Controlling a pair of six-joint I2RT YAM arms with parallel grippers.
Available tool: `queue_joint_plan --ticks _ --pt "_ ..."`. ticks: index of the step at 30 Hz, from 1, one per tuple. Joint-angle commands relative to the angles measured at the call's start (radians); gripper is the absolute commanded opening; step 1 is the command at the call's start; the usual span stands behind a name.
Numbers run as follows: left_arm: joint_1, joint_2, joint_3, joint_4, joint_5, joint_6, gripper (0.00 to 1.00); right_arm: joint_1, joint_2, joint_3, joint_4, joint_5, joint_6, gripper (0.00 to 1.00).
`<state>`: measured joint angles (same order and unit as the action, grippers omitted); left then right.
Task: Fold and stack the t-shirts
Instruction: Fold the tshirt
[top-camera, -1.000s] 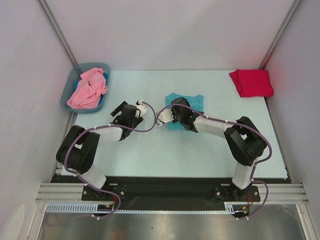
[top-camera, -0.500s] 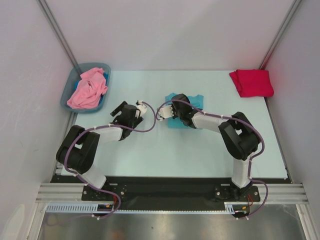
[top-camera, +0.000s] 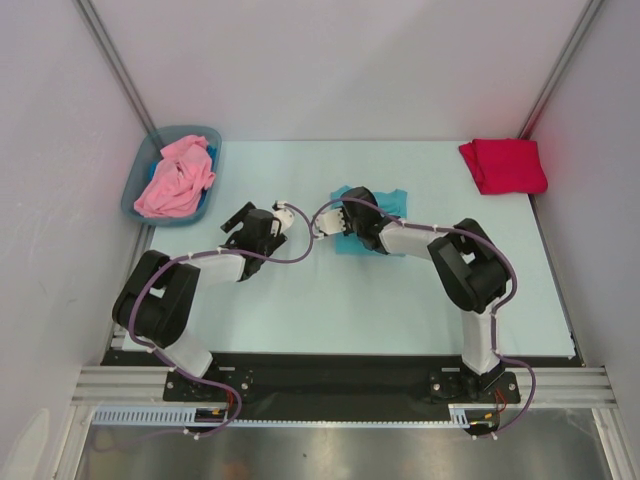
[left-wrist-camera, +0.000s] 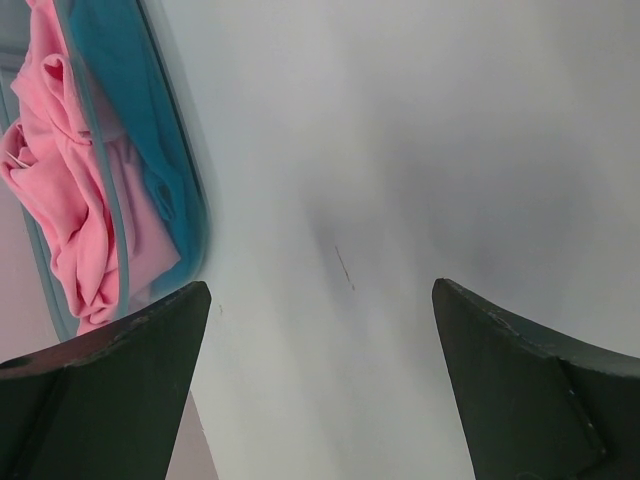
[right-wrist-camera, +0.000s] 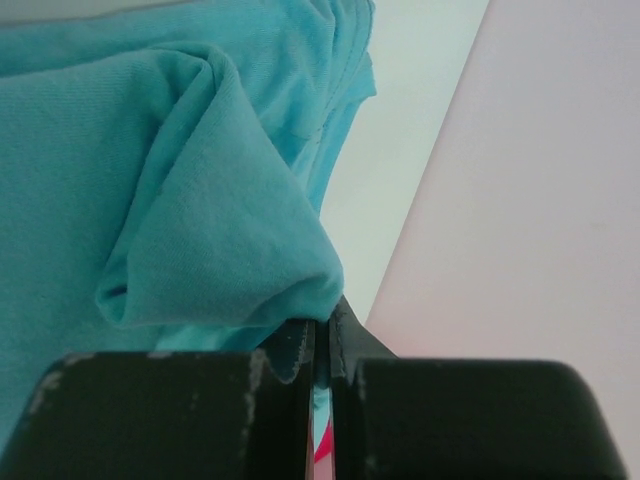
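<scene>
- Grey-blue bin (top-camera: 134, 196): stands at the far left corner of the table (top-camera: 330, 300). It holds the pink t-shirt (top-camera: 175, 178), crumpled and unfolded, heaped up to the rim.
- Left gripper (top-camera: 262, 211): sits just to the right of the bin, low above bare table. Its jaws are spread fully wide and hold nothing. In the left wrist view the two dark fingers (left-wrist-camera: 120, 380) frame only table surface, with the bin wall and pink cloth at the left edge.
- Teal t-shirt (top-camera: 396, 203): lies on the table at mid-width, toward the far side, partly hidden by the right arm.
- Right gripper (top-camera: 336, 222): is held above the far part of the teal t-shirt. Its jaws are pressed together, pinching a bunched fold of the teal cloth, as the right wrist view shows.
- Red t-shirt (top-camera: 503, 165): lies folded into a compact rectangle at the far right corner of the table, well apart from both grippers.
</scene>
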<state>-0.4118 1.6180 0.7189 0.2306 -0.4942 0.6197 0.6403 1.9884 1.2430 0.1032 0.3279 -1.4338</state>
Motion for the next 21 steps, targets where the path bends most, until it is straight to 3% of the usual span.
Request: queue_joint_plan --ticks 1,2,3,6,9,16,18,19,20,21 --pt "-0.001 0.005 -0.004 0.036 -0.001 0.011 1.00 -0.010 0.016 0.058 0.064 0.010 -0.004 0.08" --pt "-0.001 0.005 -0.004 0.036 -0.001 0.011 1.00 -0.010 0.021 0.062 0.070 0.016 -0.002 0.18" --pt "-0.001 0.005 -0.004 0.036 -0.001 0.011 1.00 -0.011 0.024 0.064 0.085 0.023 0.004 0.40" --pt "-0.002 0.005 -0.004 0.036 -0.001 0.012 1.00 -0.016 0.027 0.075 0.096 0.025 0.026 0.72" --pt "-0.001 0.003 -0.004 0.036 -0.001 0.009 1.00 -0.014 0.021 0.088 0.095 0.033 0.050 0.79" --pt "-0.001 0.002 -0.004 0.035 -0.001 0.009 1.00 -0.013 -0.011 0.079 0.135 0.068 0.044 0.81" --pt "-0.001 -0.001 -0.006 0.035 -0.001 0.009 1.00 -0.010 -0.036 0.078 0.132 0.077 0.061 0.74" --pt "-0.001 -0.003 -0.006 0.035 -0.001 0.009 1.00 -0.008 -0.043 0.078 0.130 0.083 0.071 0.67" --pt "-0.001 -0.003 -0.007 0.035 -0.001 0.009 1.00 -0.007 -0.048 0.076 0.130 0.092 0.084 0.40" --pt "-0.001 -0.006 -0.007 0.035 0.000 0.011 1.00 -0.004 -0.053 0.072 0.142 0.112 0.102 0.20"
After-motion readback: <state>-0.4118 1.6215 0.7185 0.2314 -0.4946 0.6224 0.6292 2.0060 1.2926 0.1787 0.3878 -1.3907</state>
